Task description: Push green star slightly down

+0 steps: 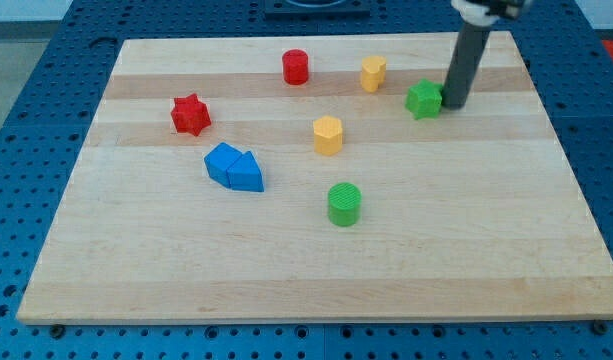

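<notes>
Clearly, my tip [453, 104] stood on the wooden table [486, 260] just beside the green star [424, 99], at the star's right side in the view, and it seemed to touch the star or nearly touch it; I could not tell which. The dark rod [466, 60] rose from the tip toward the view's top and leaned a little to the right. This arm carried no claw at all, so nothing could be said about wide or narrow; it ended only in the rod. The green star lay in the upper right part of the table, well apart from the right edge. To its left, near it, stood a yellow block [373, 73], and farther left a red cylinder [296, 67]. A second yellow block [328, 135] lay near the middle of the table, and below it, toward the view's bottom, stood a green cylinder [344, 204]. At the view's left a red star [190, 115] lay alone. Below it and a little to the right, two blue blocks [234, 167] lay touching each other; their exact shapes were hard to tell. Around the table a blue board with holes [26, 120] was visible.
</notes>
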Robot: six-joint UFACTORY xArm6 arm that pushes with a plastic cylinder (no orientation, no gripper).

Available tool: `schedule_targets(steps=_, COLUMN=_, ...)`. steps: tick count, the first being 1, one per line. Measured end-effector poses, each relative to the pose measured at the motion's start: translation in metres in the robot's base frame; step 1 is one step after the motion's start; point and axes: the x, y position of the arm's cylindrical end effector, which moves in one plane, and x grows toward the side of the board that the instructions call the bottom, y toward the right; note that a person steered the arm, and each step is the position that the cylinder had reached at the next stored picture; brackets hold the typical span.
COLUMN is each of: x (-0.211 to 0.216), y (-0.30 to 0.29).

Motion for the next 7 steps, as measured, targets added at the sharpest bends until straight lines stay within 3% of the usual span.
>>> schedule_targets(steps=1, x=-0.03, y=-0.021)
schedule_targets(steps=2, x=-0.021, y=-0.051)
schedule_targets(steps=4, x=0.076, y=-0.109)
schedule_targets(steps=5, x=0.072, y=-0.097)
schedule_targets(steps=7, x=0.002, y=-0.091)
